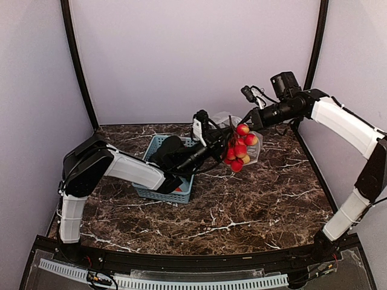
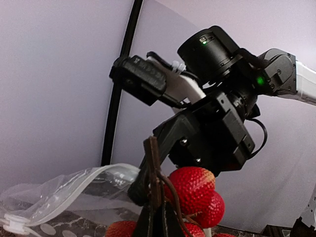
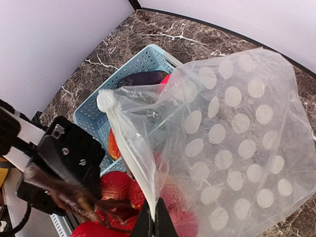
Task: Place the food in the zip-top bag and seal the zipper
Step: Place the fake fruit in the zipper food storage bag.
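Note:
My left gripper [image 1: 219,144] is shut on the brown stem of the red lychee bunch [image 1: 240,148] and holds it in the air beside the bag's mouth. In the left wrist view the gripper [image 2: 159,215] pinches the stem, with the lychees [image 2: 193,190] just beyond. My right gripper [image 1: 251,118] is shut on the zipper strip [image 3: 131,148] of the clear dotted zip-top bag [image 3: 232,148] and holds its mouth edge up; the gripper [image 3: 157,219] shows at the bottom of the right wrist view. The slider [image 3: 105,100] sits at the strip's far end. The lychees [image 3: 116,192] hang by the opening.
The light-blue basket [image 1: 158,193] stands on the marble table under my left arm. It holds a dark purple eggplant [image 3: 143,78] and an orange piece [image 3: 112,145]. Purple walls and black posts close in the back and sides.

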Action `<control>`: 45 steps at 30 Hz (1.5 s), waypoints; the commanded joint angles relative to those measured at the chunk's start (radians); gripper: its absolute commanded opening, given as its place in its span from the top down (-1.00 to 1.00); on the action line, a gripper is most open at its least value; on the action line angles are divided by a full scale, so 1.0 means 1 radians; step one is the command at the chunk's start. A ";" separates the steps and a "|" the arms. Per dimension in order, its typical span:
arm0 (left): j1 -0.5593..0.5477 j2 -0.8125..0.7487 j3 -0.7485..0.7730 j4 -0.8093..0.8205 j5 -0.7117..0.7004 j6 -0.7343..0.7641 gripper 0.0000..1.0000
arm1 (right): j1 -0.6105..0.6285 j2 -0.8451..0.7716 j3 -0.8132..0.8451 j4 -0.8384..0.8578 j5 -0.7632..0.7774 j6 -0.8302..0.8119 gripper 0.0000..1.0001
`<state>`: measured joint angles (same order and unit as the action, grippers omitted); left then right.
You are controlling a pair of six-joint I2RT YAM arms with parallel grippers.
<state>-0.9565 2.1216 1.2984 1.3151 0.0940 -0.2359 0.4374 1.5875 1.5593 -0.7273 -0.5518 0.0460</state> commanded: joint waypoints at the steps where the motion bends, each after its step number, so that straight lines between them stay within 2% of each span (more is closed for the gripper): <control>1: -0.003 0.023 0.028 0.168 -0.155 -0.056 0.99 | -0.002 -0.043 -0.025 0.059 0.044 -0.014 1.00; 7: -0.007 0.036 0.044 0.101 -0.311 -0.142 0.99 | -0.002 -0.061 -0.064 0.091 0.025 -0.013 1.00; 10: -0.008 0.039 0.058 0.056 -0.346 -0.202 0.99 | -0.002 -0.072 -0.071 0.111 0.023 -0.009 1.00; 14: -0.013 0.040 0.087 0.016 -0.294 -0.184 0.99 | -0.002 -0.082 -0.069 0.129 0.037 -0.006 1.00; 19: -0.015 0.070 0.098 0.086 -0.192 -0.176 0.99 | -0.002 -0.084 -0.053 0.145 0.029 -0.002 1.00; 23: -0.018 0.096 0.115 0.116 -0.278 -0.247 0.99 | -0.002 -0.089 -0.055 0.154 -0.026 0.010 1.00; 25: -0.024 0.113 0.140 0.130 -0.308 -0.241 0.87 | -0.002 -0.095 -0.059 0.155 -0.042 0.018 1.00; 26: -0.028 0.121 0.160 0.130 -0.309 -0.233 0.59 | -0.002 -0.097 -0.058 0.155 -0.039 0.024 1.00; 28: -0.031 0.118 0.174 0.116 -0.311 -0.210 0.26 | -0.003 -0.100 -0.049 0.146 -0.012 0.026 1.00; 32: -0.032 0.078 0.142 0.130 -0.304 -0.157 -0.09 | -0.018 -0.106 -0.040 0.135 0.063 0.026 1.00; 35: -0.032 0.041 0.135 0.109 -0.253 -0.111 -0.16 | -0.038 -0.095 -0.042 0.135 0.060 0.033 1.00; 38: -0.032 -0.004 0.156 0.017 -0.175 -0.089 -0.22 | -0.054 -0.079 -0.039 0.133 0.028 0.038 1.00; 40: -0.032 -0.039 0.160 -0.042 -0.153 -0.065 -0.33 | -0.058 -0.074 -0.035 0.133 0.021 0.040 1.00; 45: -0.033 -0.169 0.098 -0.147 -0.187 0.027 -0.46 | -0.065 -0.078 -0.038 0.136 0.014 0.036 1.00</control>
<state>-0.9813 2.1204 1.4246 1.2213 -0.1055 -0.3016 0.3782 1.5101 1.4960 -0.6220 -0.5194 0.0734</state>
